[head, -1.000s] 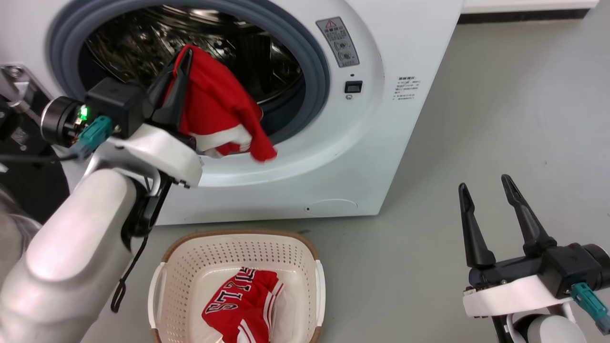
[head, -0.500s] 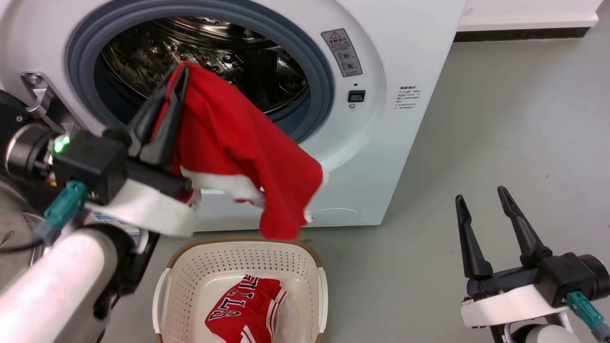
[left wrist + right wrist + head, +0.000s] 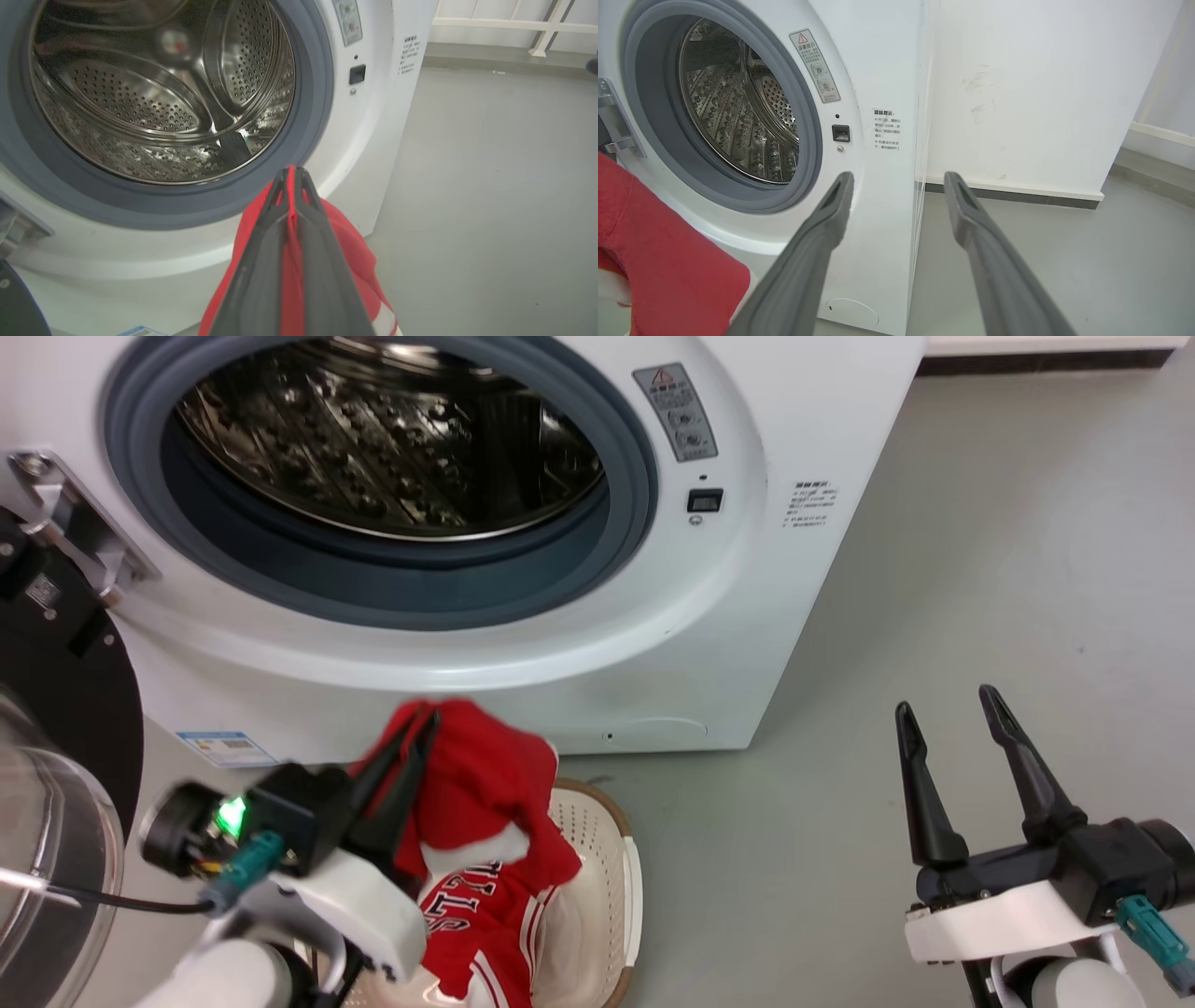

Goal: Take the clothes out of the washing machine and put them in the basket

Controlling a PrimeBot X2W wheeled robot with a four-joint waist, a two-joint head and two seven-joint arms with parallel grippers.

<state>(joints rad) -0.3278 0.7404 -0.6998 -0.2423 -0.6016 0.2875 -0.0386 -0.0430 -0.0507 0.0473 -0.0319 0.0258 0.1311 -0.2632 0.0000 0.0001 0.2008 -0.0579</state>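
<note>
The white washing machine (image 3: pixel 653 635) stands with its door open, and its steel drum (image 3: pixel 392 439) shows bare metal. My left gripper (image 3: pixel 425 719) is shut on a red garment (image 3: pixel 485 784) with white trim, held low over the cream basket (image 3: pixel 611 859). A second red garment (image 3: pixel 476 924) with black lettering lies in the basket. In the left wrist view the shut fingers (image 3: pixel 261 252) pinch the red cloth (image 3: pixel 350 252) in front of the drum (image 3: pixel 140 93). My right gripper (image 3: pixel 952 709) is open over the floor on the right, holding nothing, and in its own view it (image 3: pixel 899 179) points at the machine (image 3: pixel 887 70).
The open glass door (image 3: pixel 56 784) with its black rim stands at the left, beside my left arm. Grey floor (image 3: pixel 980 523) spreads to the right of the machine. A white wall with a baseboard (image 3: pixel 1017 191) stands behind it.
My left gripper has carried the red garment out of the drum opening and down to just above the basket. The head camera shifted slightly. The right gripper stayed put.
</note>
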